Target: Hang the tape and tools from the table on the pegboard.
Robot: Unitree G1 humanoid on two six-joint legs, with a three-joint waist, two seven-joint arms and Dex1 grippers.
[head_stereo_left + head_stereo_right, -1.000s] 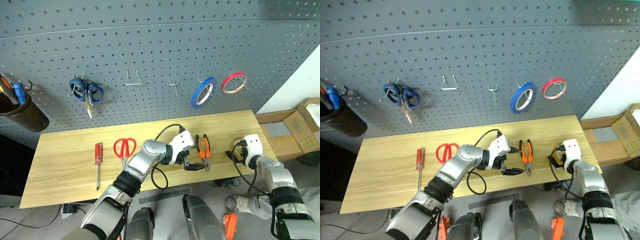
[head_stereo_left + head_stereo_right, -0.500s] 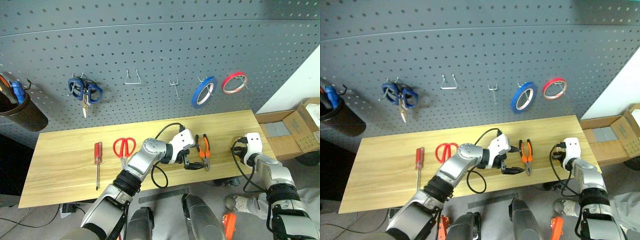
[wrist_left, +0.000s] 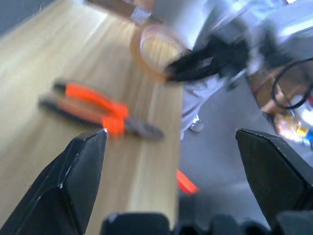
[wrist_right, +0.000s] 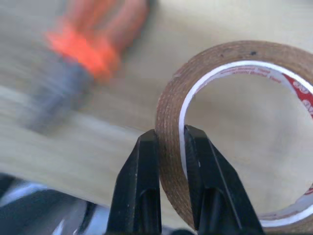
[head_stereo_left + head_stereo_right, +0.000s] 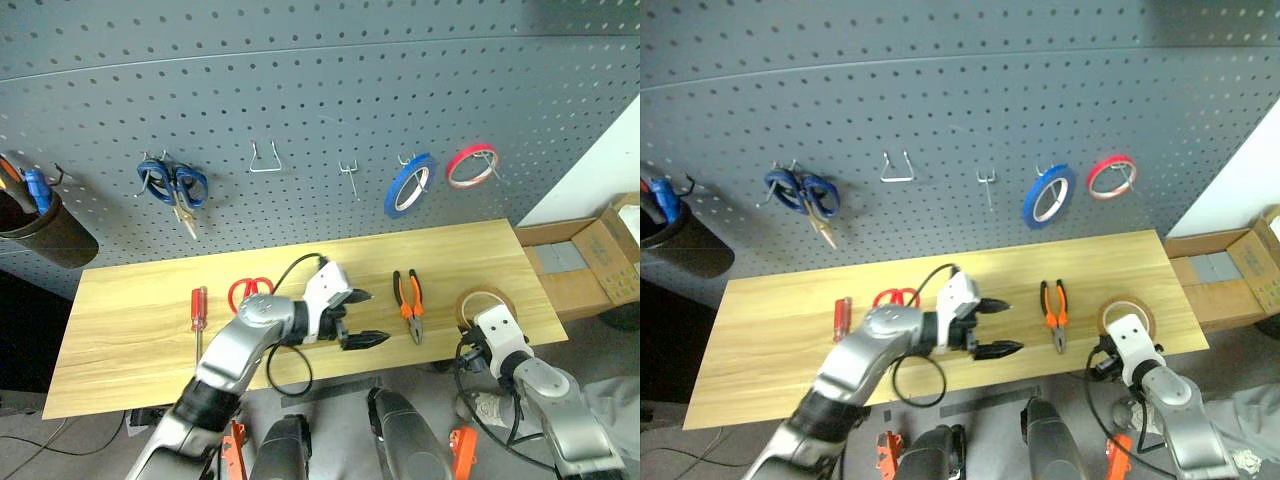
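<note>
Right gripper (image 4: 170, 142) pinching tape (image 4: 234, 63) wall; left gripper (image 5: 362, 318) spread wide, empty

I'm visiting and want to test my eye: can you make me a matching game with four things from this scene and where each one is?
Things:
1. tape
2. pliers
3. blue-handled scissors
4. red-handled screwdriver

Places:
A. hanging on the pegboard
B. pinched between the right gripper's fingers
C. lying on the table, near its left end
D. lying on the table between the two grippers

Pairs: 1-B, 2-D, 3-A, 4-C
</note>
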